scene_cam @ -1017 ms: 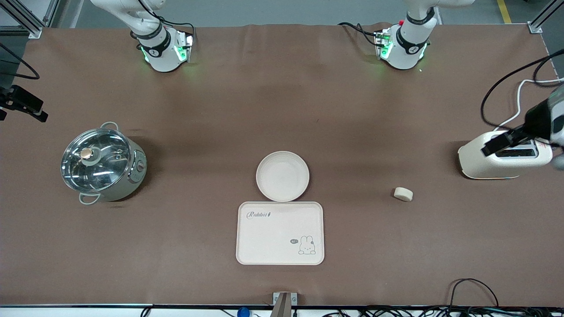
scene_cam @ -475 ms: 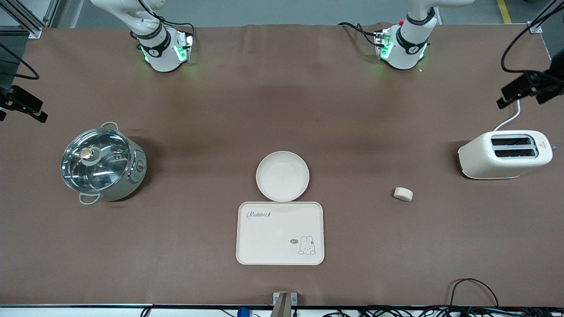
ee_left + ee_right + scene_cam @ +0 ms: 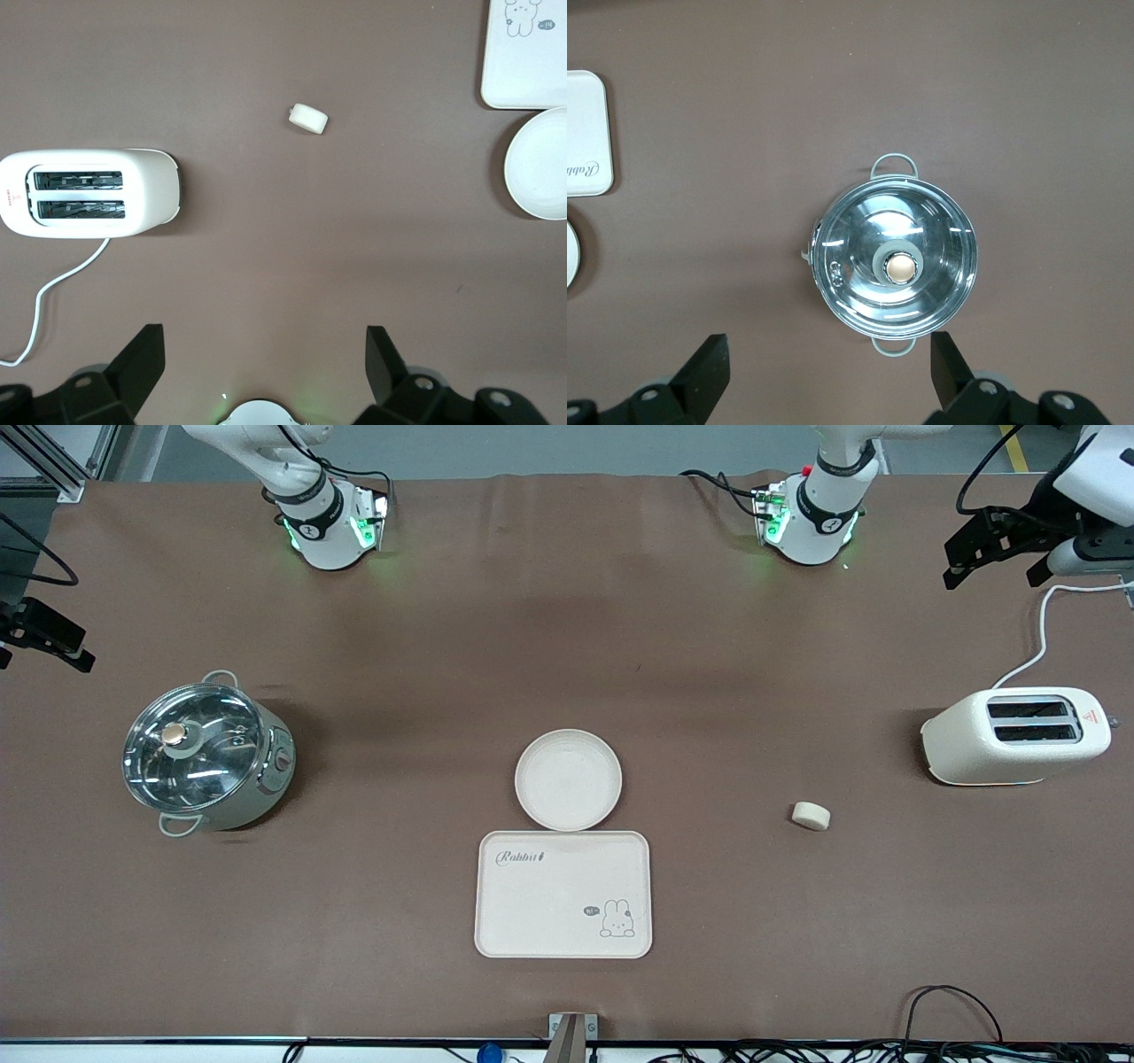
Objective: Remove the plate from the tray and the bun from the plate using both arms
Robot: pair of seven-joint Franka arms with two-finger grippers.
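Left claw (image 3: pixel 992 571): released, fingers (image 3: pixel 142 359) spread wide, nothing between them. Up in the air over the left arm's end of the bench (image 3: pixel 567 629), above bare brown cloth close to the toaster's white cord (image 3: pixel 1045 629).

Right claw (image 3: pixel 830 367): likewise released and empty, fingers (image 3: pixel 713 363) well apart. Held high over the right arm's end of the bench, with the pot below it.

Below the left claw, in its wrist view: cream toaster (image 3: pixel 1014 737) lying slots up at the left arm's end of the bench, cord trailing away from it toward the arms' bases.

Bun (image 3: pixel 811 815): small, pale, puck-shaped, alone on the cloth, untouched. Nearer the front camera than the toaster, well apart from both claws, between toaster and plate along the bench.

Plate (image 3: pixel 568 779): round, cream-white, empty, flat on the bench at mid-length. Rim right against the edge of the rectangular cream tray (image 3: pixel 563 895), touching or nearly so; overlap not clear. Tray nearer the front camera than the plate, rabbit drawing and lettering on it, nothing lying on it.

Pot (image 3: pixel 205 755): pale green, glass lid on, knob at the centre, loop handles on two sides, toward the right arm's end of the bench, well apart from plate and tray.
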